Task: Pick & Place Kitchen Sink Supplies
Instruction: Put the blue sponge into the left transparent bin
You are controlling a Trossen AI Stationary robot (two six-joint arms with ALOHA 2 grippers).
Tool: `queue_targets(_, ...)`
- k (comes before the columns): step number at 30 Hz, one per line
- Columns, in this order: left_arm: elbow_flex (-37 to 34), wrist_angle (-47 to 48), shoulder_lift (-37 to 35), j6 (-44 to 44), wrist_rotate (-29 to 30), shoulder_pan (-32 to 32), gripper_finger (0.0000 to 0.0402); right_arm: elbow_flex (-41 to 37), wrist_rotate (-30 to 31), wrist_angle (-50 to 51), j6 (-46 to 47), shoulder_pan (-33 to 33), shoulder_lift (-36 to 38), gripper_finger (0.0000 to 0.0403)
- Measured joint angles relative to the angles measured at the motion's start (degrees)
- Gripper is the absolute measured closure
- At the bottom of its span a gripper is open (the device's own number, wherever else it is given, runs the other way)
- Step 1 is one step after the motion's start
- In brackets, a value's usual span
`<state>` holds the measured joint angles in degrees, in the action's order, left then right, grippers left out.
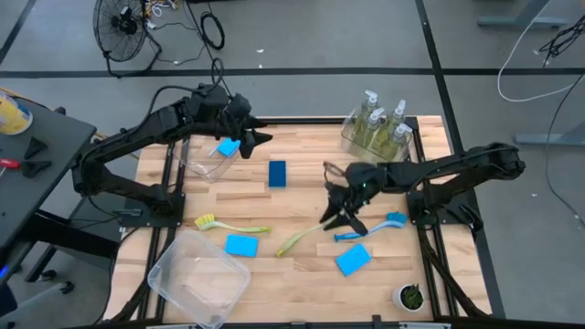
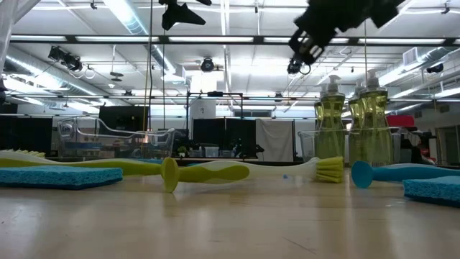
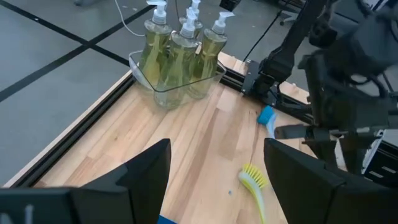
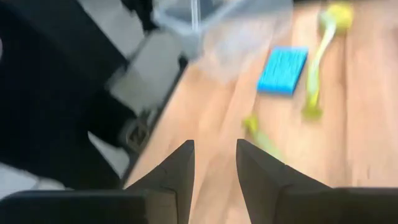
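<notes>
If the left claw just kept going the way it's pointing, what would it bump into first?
Probably the yellow-green dish brush: its bristle head lies on the wood just ahead of the open, empty left gripper. Farther off stands the clear bin of soap bottles. Depth is hard to judge.

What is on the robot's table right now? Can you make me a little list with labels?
soap bottles: four pump bottles standing in a clear bin at the far right corner
sponges: four blue ones; one mid-table
brushes: two yellow-green, one blue
left pincer: open, above a sponge by the far-left bin
right pincer: open, empty, over the brushes
plant pot: near right corner
</notes>
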<state>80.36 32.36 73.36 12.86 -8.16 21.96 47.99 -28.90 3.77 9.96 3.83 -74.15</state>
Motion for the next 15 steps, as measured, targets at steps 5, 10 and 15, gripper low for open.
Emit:
queue_targets(5, 0.0, 0.0, 0.0, 0.0, 0.0, -0.1, 0.0142, 0.0, 3.5, 8.8, -2.4, 5.1, 0.0, 0.0282)
queue_targets(10, 0.0, 0.0, 0.0, 0.0, 0.0, -0.1, 0.0142, 0.0, 7.5, 16.6, -5.3, 9.5, 0.0, 0.0282)
queue_targets(15, 0.0, 0.0, 0.0, 0.0, 0.0, -0.1, 0.0142, 0.0, 11.9, 20.0, -7.7, 12.7, -0.1, 0.0279)
